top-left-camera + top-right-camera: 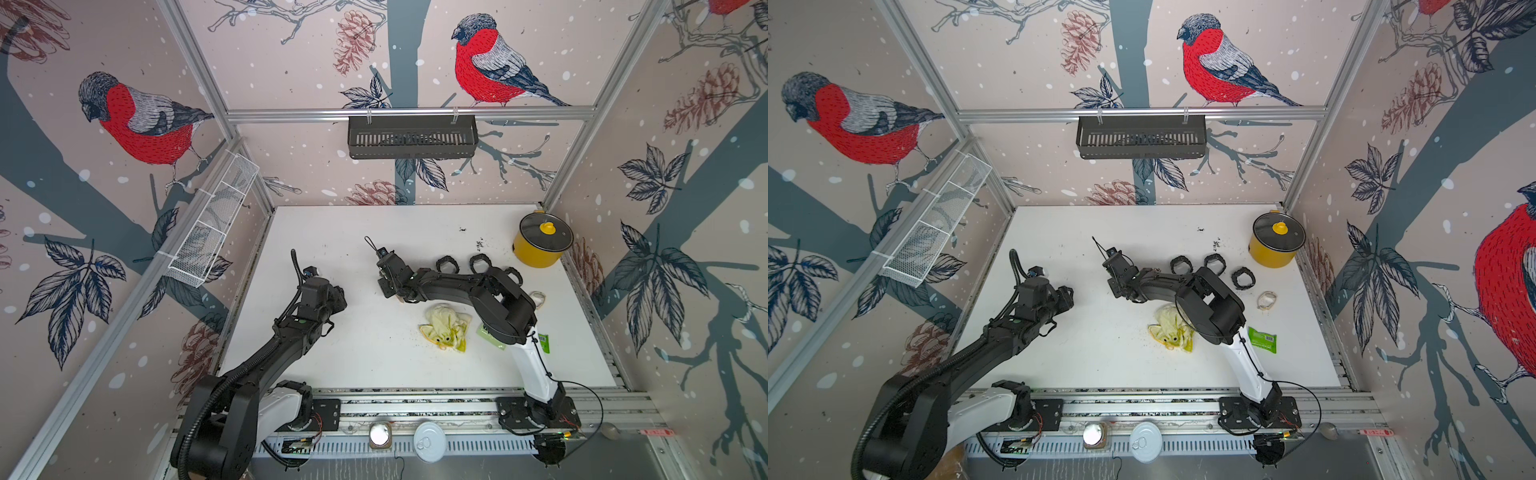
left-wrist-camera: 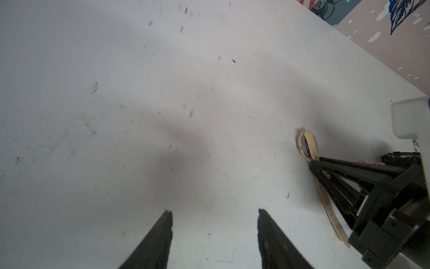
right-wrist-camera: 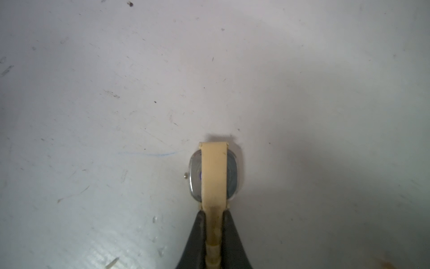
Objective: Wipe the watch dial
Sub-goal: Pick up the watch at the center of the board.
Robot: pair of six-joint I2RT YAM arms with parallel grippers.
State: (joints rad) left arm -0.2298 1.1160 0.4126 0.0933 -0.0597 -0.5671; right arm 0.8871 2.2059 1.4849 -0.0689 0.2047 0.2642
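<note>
A watch (image 3: 195,177) with a silver case and a cream strap (image 3: 213,172) lies on the white table (image 3: 93,93). My right gripper (image 3: 214,210) is shut on the strap just behind the case. The strap crosses the case and hides most of its face, so I cannot tell whether the dial shows. In the left wrist view the watch (image 2: 307,145) and the right gripper (image 2: 312,163) lie off to one side. My left gripper (image 2: 215,212) hangs open over bare table, holding nothing. A crumpled yellow cloth (image 1: 446,326) lies beside the right arm.
Three black watches (image 1: 446,264) (image 1: 481,262) (image 1: 513,274) stand in a row behind the right arm. A yellow lidded pot (image 1: 540,241) is at the back right. A pale watch (image 1: 539,299) and a green packet (image 1: 544,343) lie on the right.
</note>
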